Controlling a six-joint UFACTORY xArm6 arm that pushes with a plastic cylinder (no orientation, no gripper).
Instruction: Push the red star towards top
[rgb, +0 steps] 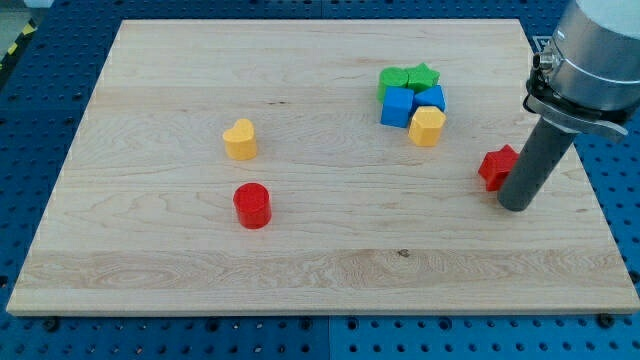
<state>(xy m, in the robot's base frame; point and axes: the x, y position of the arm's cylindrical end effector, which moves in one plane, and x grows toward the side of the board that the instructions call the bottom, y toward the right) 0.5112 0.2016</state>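
Wooden board (150, 270): pale table top; blocks scattered on it
Arm: comes down from the view's top right; rod slightly tilted
Cluster: green blocks (407, 78), blue blocks (410, 103) and a yellow block (427, 127) packed together at upper middle
Red star (496, 166): near the view's right edge, mid-height; most of the push towards top looks left to do
Others: yellow heart (240, 140); red cylinder (252, 205)
My tip (517, 206): bare rod, grips nothing; just right of and below the star, seemingly touching

bare board (330, 60) above red star (496, 166)
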